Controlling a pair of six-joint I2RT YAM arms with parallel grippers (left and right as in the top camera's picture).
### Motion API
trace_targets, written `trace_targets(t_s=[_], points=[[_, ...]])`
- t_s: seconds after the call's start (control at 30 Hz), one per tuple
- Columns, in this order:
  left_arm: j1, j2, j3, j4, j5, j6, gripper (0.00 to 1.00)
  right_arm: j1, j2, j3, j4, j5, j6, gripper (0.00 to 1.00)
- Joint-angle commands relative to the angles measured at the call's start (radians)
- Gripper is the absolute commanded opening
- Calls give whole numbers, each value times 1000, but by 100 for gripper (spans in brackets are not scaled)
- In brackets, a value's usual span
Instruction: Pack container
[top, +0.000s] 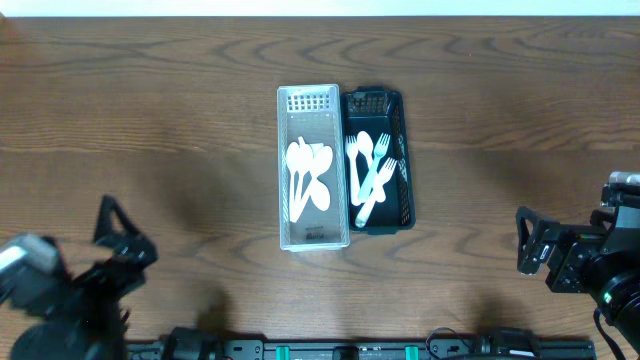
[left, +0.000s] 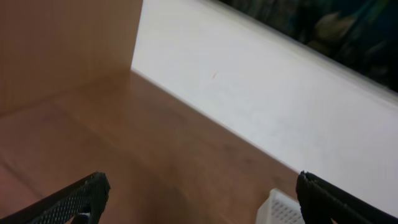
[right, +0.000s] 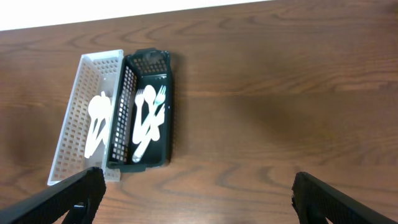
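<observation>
Brown wood-grain tabletop (top: 150, 120), filling nearly the whole overhead view, with a pale strip (top: 320, 8) along the far edge.

At the near left corner, the left arm (top: 75, 285), black and grey, blurred in the overhead view, far from the tabletop's middle. Jaws spread wide and holding nothing. In the left wrist view, one black finger (left: 74, 199) at the lower left corner and the other at the lower right. Between them, bare wood, a pale wall (left: 249, 81) and one corner of the white container (left: 280, 211).

At the near right edge, the right arm (top: 585, 260), black, likewise far from the middle. Jaws spread wide and empty here too, with one finger (right: 68, 199) at each lower corner of the right wrist view and both baskets visible beyond, up and to the left.

In the middle of the tabletop, the white container again, a long slotted plastic basket, long side running from far to near. Touching it along its right side, the black container (top: 406, 170), of the same slotted kind, slightly shorter.

Inside the white container, a few white plastic spoons (top: 310, 175), lying overlapped, bowls mostly toward the far end. Inside the black container, several white plastic forks (top: 370, 175), lying crossed, tines toward the far end.
</observation>
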Motion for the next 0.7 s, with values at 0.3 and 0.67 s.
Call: trace_targets(t_s=[0.3,0.67], points=[[138,-235,-375,135,-9,-169,98,11,1,2,-4,-4,9,99],[143,-409,-621,169,-9,-169,98,11,1,2,-3,-4,9,99]])
